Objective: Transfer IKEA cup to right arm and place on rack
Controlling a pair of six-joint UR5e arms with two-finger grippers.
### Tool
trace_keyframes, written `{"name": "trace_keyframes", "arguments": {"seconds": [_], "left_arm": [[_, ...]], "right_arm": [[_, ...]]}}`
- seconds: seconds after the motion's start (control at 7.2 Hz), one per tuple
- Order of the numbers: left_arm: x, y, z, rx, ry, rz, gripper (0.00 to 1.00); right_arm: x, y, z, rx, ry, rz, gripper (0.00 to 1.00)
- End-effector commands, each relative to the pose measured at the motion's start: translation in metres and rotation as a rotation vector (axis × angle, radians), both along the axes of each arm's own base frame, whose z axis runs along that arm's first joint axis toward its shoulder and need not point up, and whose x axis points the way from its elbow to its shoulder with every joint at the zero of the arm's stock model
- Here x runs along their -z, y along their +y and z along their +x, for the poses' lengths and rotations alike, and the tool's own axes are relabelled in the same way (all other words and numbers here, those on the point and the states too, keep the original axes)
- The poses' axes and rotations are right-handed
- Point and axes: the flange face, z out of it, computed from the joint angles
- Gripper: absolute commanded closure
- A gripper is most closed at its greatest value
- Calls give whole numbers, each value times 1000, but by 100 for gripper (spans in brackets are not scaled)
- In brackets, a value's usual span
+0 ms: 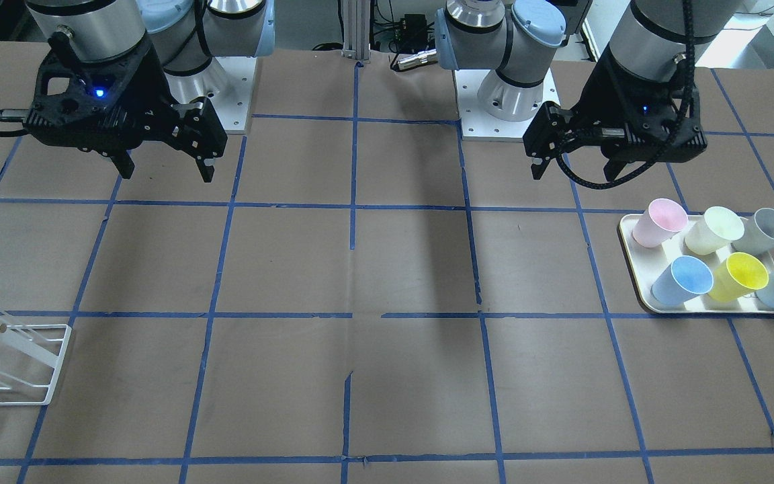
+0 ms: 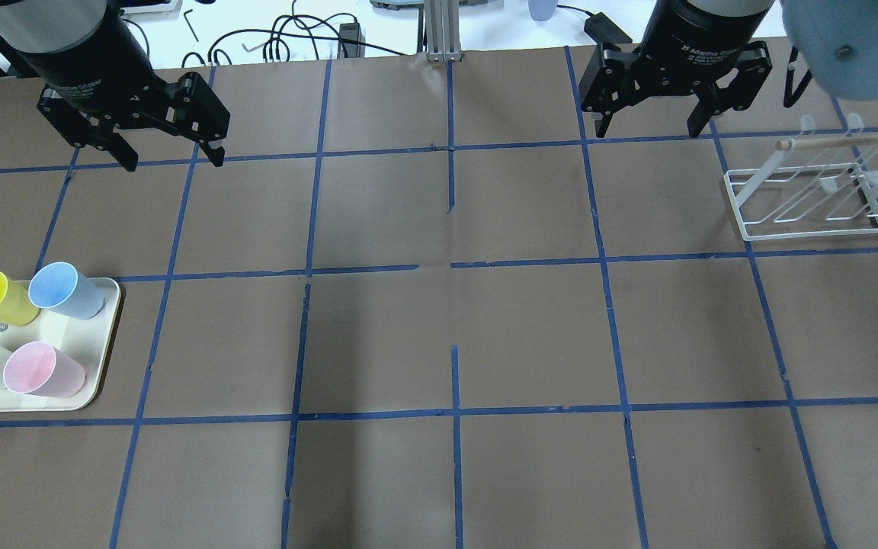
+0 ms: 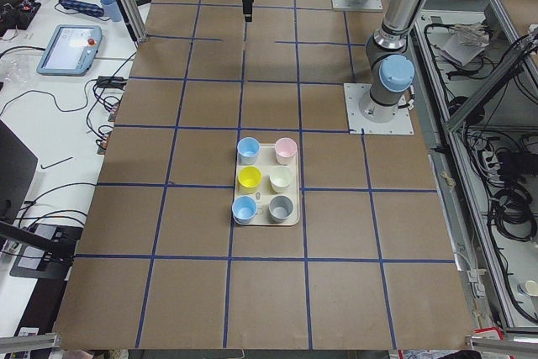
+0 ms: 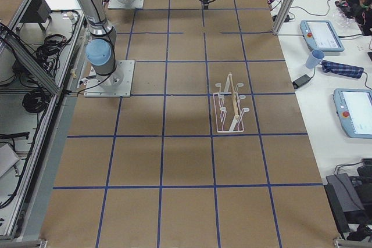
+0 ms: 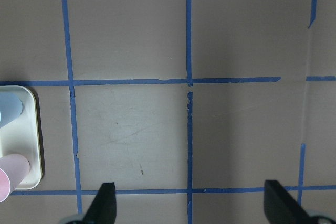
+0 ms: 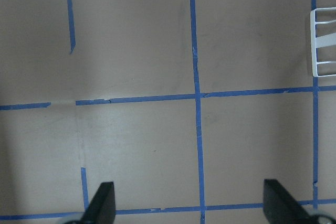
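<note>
The grey IKEA cup [image 1: 766, 230] stands on the cream tray [image 1: 629, 242] at its back corner, among several pastel cups. It also shows in the exterior left view [image 3: 281, 208]. It is out of the overhead view. My left gripper [image 1: 574, 176], with the looped braided cable, hangs open and empty above the table beside the tray; it also shows in the overhead view [image 2: 174, 162] and in its wrist view [image 5: 191, 205]. My right gripper [image 1: 166, 171] hangs open and empty on the other side [image 2: 648, 130] [image 6: 190, 205]. The white wire rack [image 2: 805, 191] stands empty near it.
Pink [image 1: 659, 222], pale yellow-green [image 1: 713, 230], yellow [image 1: 738, 275] and two light-blue cups [image 1: 682, 279] share the tray. The table is brown paper with blue tape lines. Both arm bases [image 1: 504, 101] stand at the table's back. The rack's corner shows in the right wrist view [image 6: 323, 45].
</note>
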Motion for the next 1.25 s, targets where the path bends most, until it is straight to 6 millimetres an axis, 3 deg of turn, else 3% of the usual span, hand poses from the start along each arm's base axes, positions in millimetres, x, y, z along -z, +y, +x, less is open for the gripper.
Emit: {"name": "trace_keyframes", "arguments": {"seconds": [0.0,1.11], "left_arm": [[0,0,-1,2,0,1,0],[1,2,6,2,-1,2,0]], "right_arm": [[0,0,0,-6,4,1,0],[0,0,-1,2,9,-2,0]]}}
